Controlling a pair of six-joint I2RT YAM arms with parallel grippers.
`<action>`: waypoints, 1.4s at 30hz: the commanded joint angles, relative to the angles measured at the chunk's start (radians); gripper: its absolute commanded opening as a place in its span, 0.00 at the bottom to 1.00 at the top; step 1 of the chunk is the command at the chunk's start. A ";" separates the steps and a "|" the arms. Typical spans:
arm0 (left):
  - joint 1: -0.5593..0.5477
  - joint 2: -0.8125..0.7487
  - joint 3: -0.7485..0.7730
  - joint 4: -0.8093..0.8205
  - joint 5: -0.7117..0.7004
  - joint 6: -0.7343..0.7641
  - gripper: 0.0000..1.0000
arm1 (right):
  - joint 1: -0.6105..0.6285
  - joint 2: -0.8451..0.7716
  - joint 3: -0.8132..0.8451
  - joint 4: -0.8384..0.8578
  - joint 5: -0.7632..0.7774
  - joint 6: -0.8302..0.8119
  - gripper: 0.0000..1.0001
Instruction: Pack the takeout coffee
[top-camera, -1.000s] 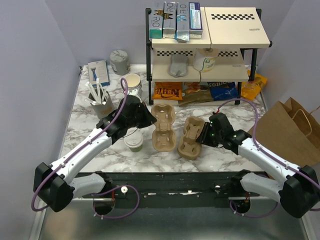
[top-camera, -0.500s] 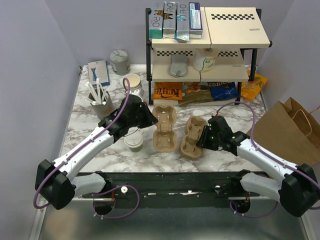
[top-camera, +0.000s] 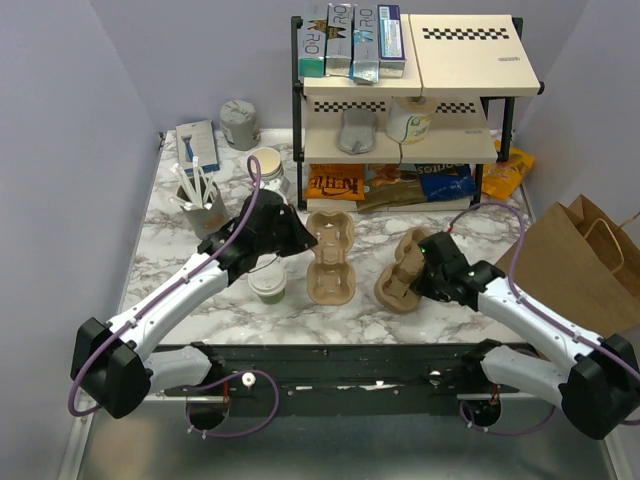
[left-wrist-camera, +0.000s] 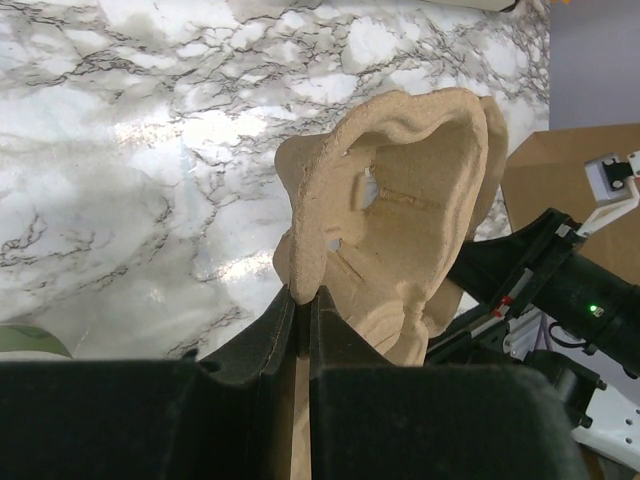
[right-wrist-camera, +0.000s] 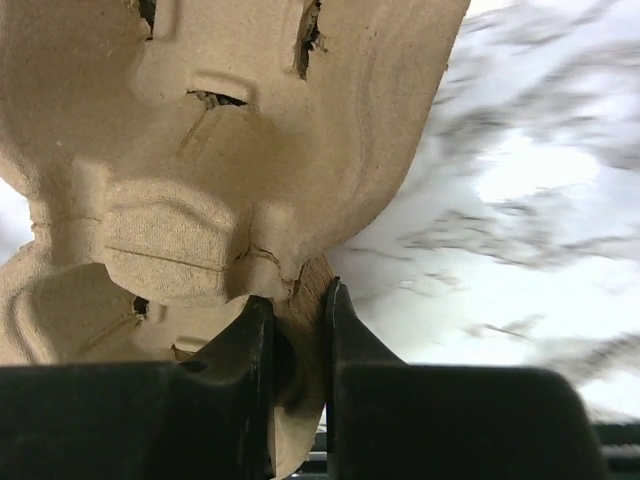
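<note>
Two grips: left fingers (left-wrist-camera: 265, 345) clamp left carrier (top-camera: 330, 262), right fingers (right-wrist-camera: 245, 372) clamp right carrier (top-camera: 400, 276); takeout coffee (top-camera: 267, 284) stands outside.

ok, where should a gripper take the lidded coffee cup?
Probably the paper wall under the lid, in a level side grasp from the near side. The coffee cup stands upright, so from above only the lid is offered; a cardboard tray sits to its right.

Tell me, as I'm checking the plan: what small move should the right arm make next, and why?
Probably set the tilted pulp carrier down and let go: the right tool is shut on its rim, one end raised, while the left tool holds the other carrier beside the lidded coffee cup.
</note>
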 joint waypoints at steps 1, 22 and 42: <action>0.003 0.021 -0.022 0.045 0.055 0.018 0.04 | -0.050 -0.060 0.046 -0.100 0.179 0.059 0.02; -0.126 0.262 -0.071 0.144 0.082 -0.062 0.07 | -0.412 -0.145 0.055 0.061 -0.033 -0.191 0.75; -0.131 0.110 0.143 -0.037 -0.026 0.042 0.99 | -0.118 -0.381 0.141 0.161 -0.354 -0.477 0.90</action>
